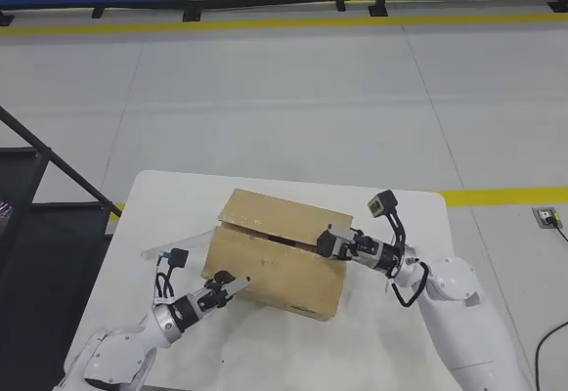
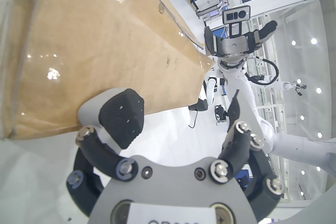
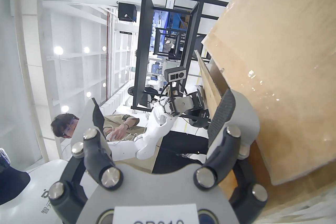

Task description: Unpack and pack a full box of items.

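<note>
On the white table point(image 1: 362, 337), roughly in the middle, sits the cardboard box point(image 1: 279, 254). Its long axis runs left to right across the table, with the right end swung a bit nearer the robot. The opening faces up, and the top flaps point(image 1: 293, 220) are mostly down with a dark gap along the seam.

The left gripper point(image 1: 227, 283) is spread wide and holding nothing, low at the near-left side of the box, one pad point(image 2: 123, 117) just beside the wall. The right gripper point(image 1: 330, 242) is also spread and empty, up at the right end of the seam, one finger point(image 3: 223, 114) right by the flap edge.

We reckon this is the flap-closing bit. We'd brace the left pad against the wall so the box can't skate (that surface looks glossy), then press the flaps down shut with the right gripper
</note>
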You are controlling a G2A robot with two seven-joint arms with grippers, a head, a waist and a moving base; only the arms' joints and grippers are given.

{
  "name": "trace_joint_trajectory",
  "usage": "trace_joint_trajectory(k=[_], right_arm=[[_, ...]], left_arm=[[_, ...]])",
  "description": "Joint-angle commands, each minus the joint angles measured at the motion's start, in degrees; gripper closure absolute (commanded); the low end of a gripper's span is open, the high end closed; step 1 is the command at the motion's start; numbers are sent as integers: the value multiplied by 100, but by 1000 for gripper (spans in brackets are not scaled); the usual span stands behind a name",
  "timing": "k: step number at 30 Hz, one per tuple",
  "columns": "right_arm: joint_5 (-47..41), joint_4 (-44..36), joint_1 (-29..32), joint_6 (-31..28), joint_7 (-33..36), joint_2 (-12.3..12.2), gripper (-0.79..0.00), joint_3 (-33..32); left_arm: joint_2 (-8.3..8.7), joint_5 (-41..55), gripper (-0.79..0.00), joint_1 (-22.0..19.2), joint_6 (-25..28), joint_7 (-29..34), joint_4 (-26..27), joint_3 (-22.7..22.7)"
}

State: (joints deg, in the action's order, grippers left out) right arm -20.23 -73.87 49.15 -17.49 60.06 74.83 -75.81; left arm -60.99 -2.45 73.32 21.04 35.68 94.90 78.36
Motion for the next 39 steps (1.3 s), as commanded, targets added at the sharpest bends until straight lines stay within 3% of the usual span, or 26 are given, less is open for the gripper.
trace_joint_trajectory(k=[1,6,11,19,22,33,39], right_arm=[[-109,-96,109,-186,-92,-9,-785,-51],[-200,-306,328,-368,-134,-34,-785,-58],[360,-451,320,114,-508,-46,-785,140],[527,-249,283,171,-677,-49,-785,333],[482,-135,265,77,-628,-59,-785,337],[393,-35,270,-2,-625,-109,-785,293],[357,19,244,-33,-606,-130,-785,299]], left_arm=[[3,22,-785,24,27,16,21,10],[17,56,-785,105,93,69,51,67],[36,143,-785,229,276,37,150,199],[102,-150,-785,648,641,-781,188,1038],[105,-367,-785,666,749,-995,40,1138],[55,-1049,-785,275,1118,-1057,-517,615],[42,-1040,-785,234,1249,-1014,-537,485]])
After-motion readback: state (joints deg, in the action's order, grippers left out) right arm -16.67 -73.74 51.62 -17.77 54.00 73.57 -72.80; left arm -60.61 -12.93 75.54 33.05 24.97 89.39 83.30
